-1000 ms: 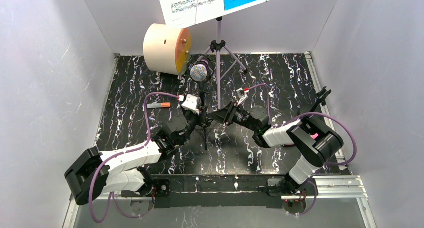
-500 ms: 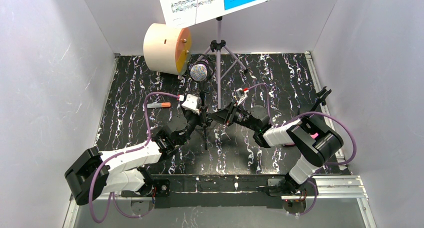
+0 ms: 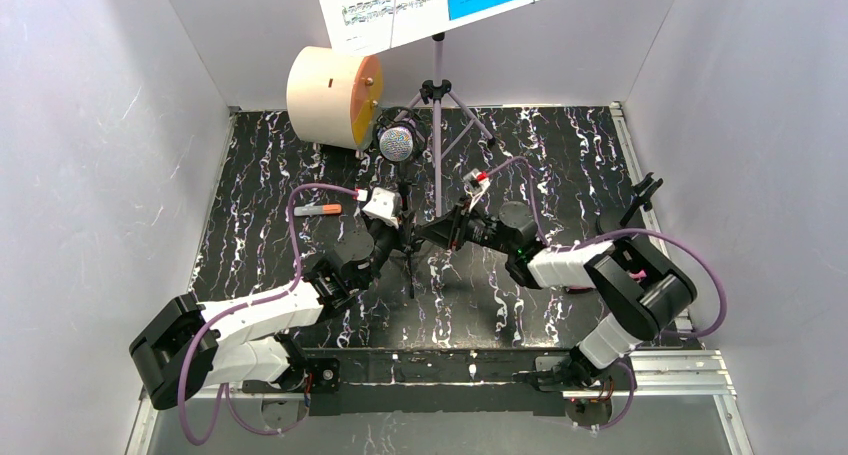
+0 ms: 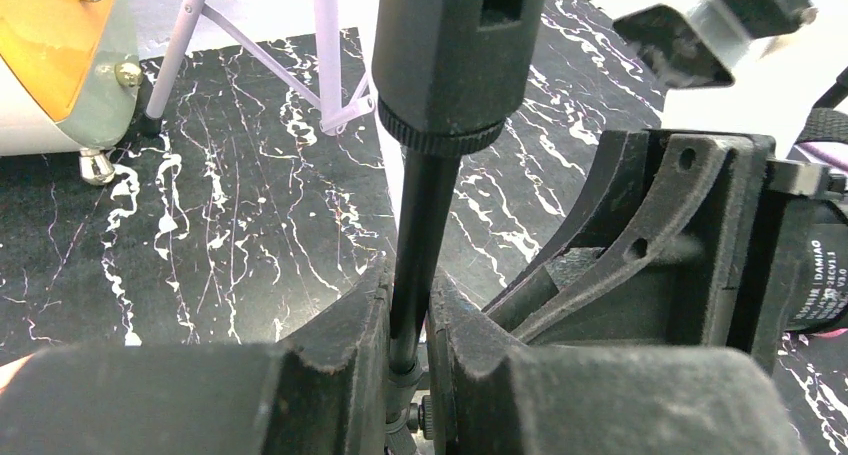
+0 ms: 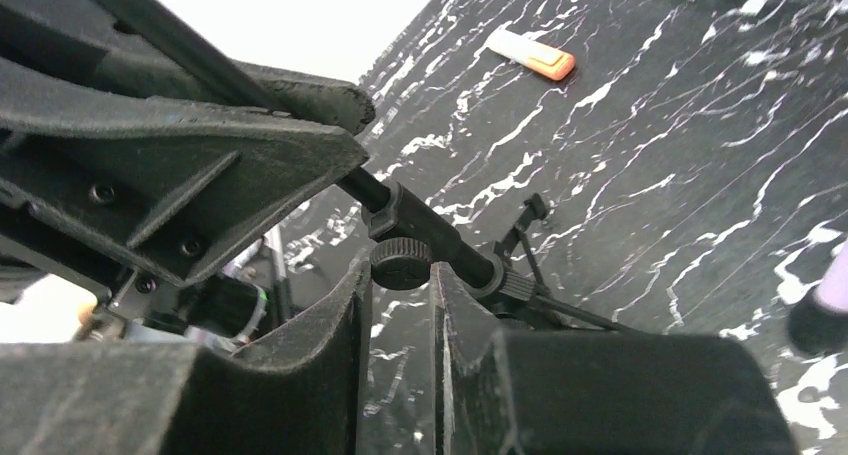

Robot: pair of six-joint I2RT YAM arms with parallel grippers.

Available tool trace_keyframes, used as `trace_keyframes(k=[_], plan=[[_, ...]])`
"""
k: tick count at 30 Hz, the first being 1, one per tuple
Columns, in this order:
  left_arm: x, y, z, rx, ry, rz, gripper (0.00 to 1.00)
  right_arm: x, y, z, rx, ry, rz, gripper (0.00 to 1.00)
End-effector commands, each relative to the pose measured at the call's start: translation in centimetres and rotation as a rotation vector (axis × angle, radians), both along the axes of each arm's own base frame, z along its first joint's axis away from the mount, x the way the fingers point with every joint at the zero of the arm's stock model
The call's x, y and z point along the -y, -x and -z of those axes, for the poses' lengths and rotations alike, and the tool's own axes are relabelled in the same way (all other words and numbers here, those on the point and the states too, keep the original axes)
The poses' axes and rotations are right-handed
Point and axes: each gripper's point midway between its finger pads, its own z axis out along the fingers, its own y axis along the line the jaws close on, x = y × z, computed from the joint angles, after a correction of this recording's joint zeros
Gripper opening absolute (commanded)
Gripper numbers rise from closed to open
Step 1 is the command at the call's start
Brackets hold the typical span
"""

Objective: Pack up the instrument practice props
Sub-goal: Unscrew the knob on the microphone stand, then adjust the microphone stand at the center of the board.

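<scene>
**Tripod Breakdown: Early Stage**

Left claw [image 4: 408,287] is clamped on the tripod [image 4: 422,215] shaft, frame centre. Right claw [image 5: 400,310] jaws flank its knob [image 5: 400,262]; firm grip cannot be told. The microphone [image 3: 397,143] sits on the tripod. Rack [image 3: 437,75] and pages [image 3: 390,5] stand at upper centre. Judged: nothing packed yet; every prop is left to stow
</scene>
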Motion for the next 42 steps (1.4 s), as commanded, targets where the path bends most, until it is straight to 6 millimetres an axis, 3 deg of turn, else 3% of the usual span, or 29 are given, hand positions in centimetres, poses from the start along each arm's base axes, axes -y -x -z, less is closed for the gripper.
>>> trace_keyframes(k=[1,5,9,15,22,26,31,36,42], plan=[[-0.8,1.4,5.7,-0.148,-0.119,0.013,0.00,0.0,-1.2,-0.1,0.336,0.183,-0.023,0.08],[-0.8,1.4,5.7,-0.147,-0.120,0.016,0.00,0.3,-0.5,0.4,0.642,0.347,-0.092,0.06],[-0.8,1.4,5.7,-0.148,-0.121,0.015,0.00,1.3,-0.7,-0.7,0.755,0.416,-0.073,0.24],[-0.7,1.4,6.0,-0.151,-0.124,0.020,0.00,2.6,-0.4,-5.9,0.756,0.336,0.039,0.52],[-0.4,1.6,5.9,-0.142,-0.129,0.040,0.00,2.5,0.1,-12.0,0.701,0.149,0.111,0.66],[-0.3,1.7,6.0,-0.137,-0.130,0.054,0.00,1.8,0.1,-14.8,0.675,0.035,0.120,0.68],[0.0,1.8,5.9,-0.132,-0.130,0.074,0.00,0.5,0.1,-16.9,0.670,-0.072,0.094,0.69],[0.1,1.9,5.9,-0.128,-0.131,0.087,0.00,-0.7,-0.8,-17.8,0.659,-0.106,0.084,0.69],[0.5,2.2,5.9,-0.123,-0.136,0.117,0.00,-1.5,-1.4,-17.4,0.642,-0.124,0.068,0.66]])
